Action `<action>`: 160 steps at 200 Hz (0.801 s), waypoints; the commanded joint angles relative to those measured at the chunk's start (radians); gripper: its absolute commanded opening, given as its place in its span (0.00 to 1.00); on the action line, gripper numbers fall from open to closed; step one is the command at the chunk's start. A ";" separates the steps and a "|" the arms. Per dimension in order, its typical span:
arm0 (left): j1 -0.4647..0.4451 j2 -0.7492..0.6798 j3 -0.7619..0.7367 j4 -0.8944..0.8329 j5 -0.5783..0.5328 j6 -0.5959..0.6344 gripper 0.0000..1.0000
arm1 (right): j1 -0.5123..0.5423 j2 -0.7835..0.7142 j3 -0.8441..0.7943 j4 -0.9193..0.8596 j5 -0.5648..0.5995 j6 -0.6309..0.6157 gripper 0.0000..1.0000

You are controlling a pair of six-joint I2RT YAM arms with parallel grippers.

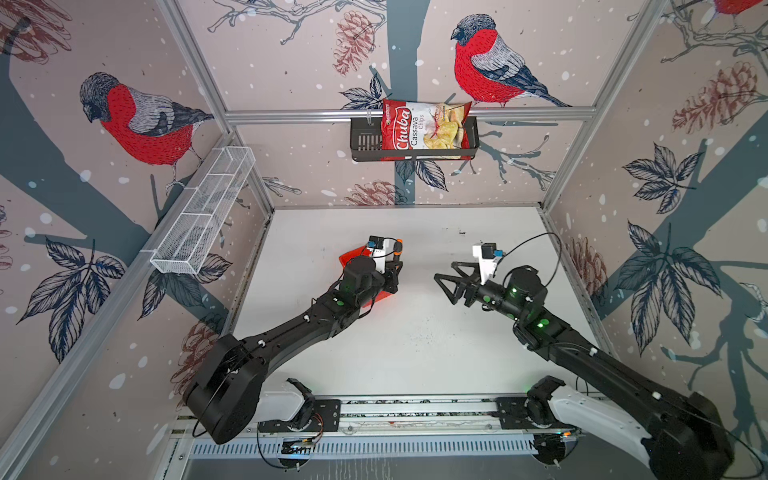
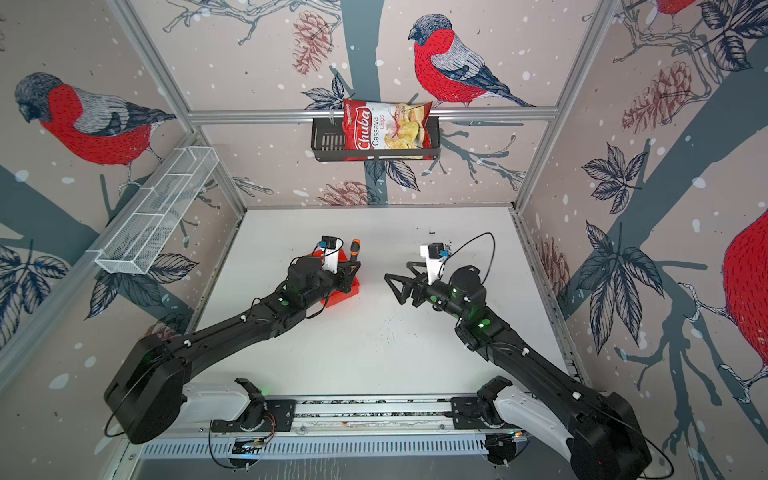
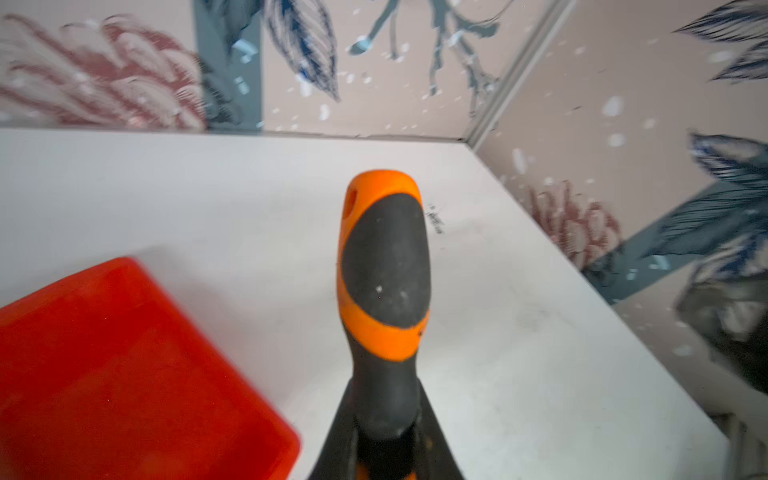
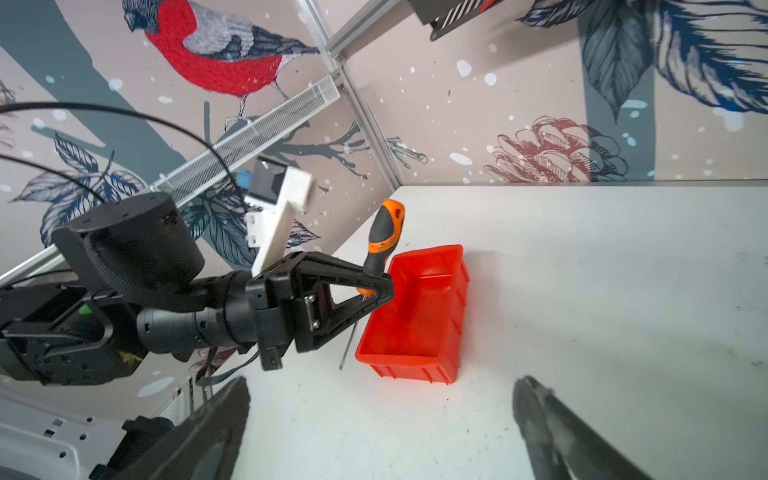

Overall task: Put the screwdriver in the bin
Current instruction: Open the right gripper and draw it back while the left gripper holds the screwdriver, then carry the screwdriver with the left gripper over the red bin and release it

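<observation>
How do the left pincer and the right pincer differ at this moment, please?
The left pincer is shut on the screwdriver, near the base of its handle; the right pincer is open and empty. The left pincer is close beside the red bin; the right pincer is over the table, well apart from the bin. Both are black.
</observation>
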 commanded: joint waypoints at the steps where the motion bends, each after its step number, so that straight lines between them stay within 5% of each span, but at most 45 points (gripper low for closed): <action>1: 0.054 0.010 0.021 -0.176 -0.115 -0.014 0.00 | 0.056 0.063 0.053 -0.031 0.068 -0.121 1.00; 78: 0.132 0.297 0.232 -0.400 -0.202 -0.038 0.00 | 0.146 0.200 0.151 -0.077 0.073 -0.206 1.00; 160: 0.162 0.478 0.316 -0.352 -0.279 0.020 0.00 | 0.174 0.214 0.147 -0.143 0.119 -0.266 1.00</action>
